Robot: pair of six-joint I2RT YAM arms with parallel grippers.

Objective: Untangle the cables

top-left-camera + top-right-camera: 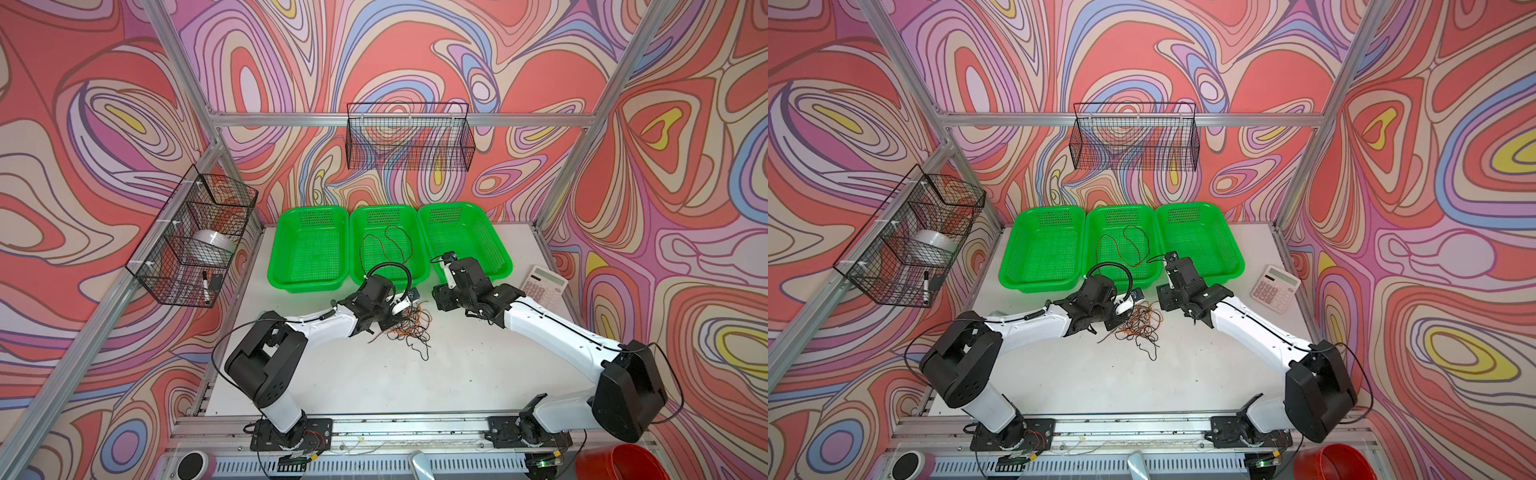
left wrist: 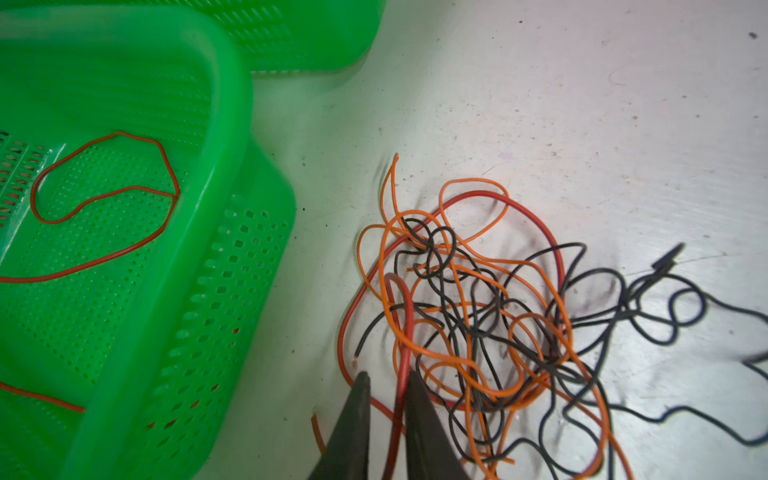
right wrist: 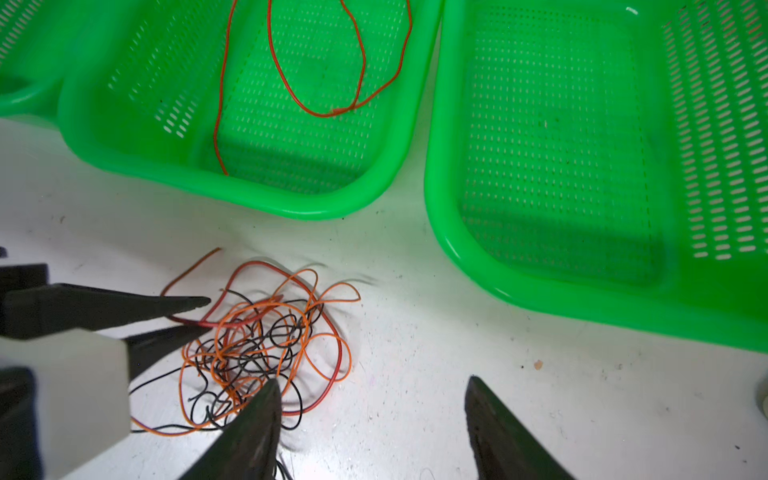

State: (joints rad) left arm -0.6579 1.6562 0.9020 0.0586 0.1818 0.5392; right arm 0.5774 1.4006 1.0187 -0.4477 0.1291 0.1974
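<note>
**Top views:** cable tangle (image 1: 409, 328) (image 1: 1142, 324) sits on the white worktop (image 1: 374, 382), mid-frame. It's just below the middle basket (image 1: 384, 209) (image 1: 1119, 209) of the three green ones. Orange, red and black strands are all mixed. One red-brown cable (image 1: 390, 245) (image 1: 1126, 246) lies loose on its own inside the middle basket.
- Left gripper (image 1: 397, 316) (image 1: 1128, 311) is nose-down on the tangle's upper-left edge. Jaw gap too small to read here.
- Right gripper (image 1: 439, 300) (image 1: 1168, 297) sits just right of the tangle and slightly higher in frame. Its jaws are hidden under the wrist.

**Left wrist:** left gripper (image 2: 388, 376) at bottom centre, jaws nearly closed with only a narrow slot left.
- The red cable (image 2: 405, 324) runs straight through that slot, between the two fingers but not yet pinched.
- The rest of the tangle (image 2: 478, 311) spreads lower centre to right, flat on the worktop.
- Middle basket rim (image 2: 232, 166) is at left, with the red-brown cable (image 2: 118, 133) looped inside.

**Right wrist:** right gripper (image 3: 371, 380) at the bottom, jaws wide apart, bare worktop between them, holding nothing.
- One of its fingers (image 3: 257, 415) overlaps the tangle's (image 3: 257, 332) lower edge. Can't tell if it touches.
- Left gripper (image 3: 203, 314) comes in from the left edge, tips still slightly apart around the red cable (image 3: 199, 322) at the tangle's left side.
- Middle basket (image 3: 316, 212) is upper centre with the red-brown cable (image 3: 332, 112) in it. Right basket (image 3: 440, 249) is at right.
</note>
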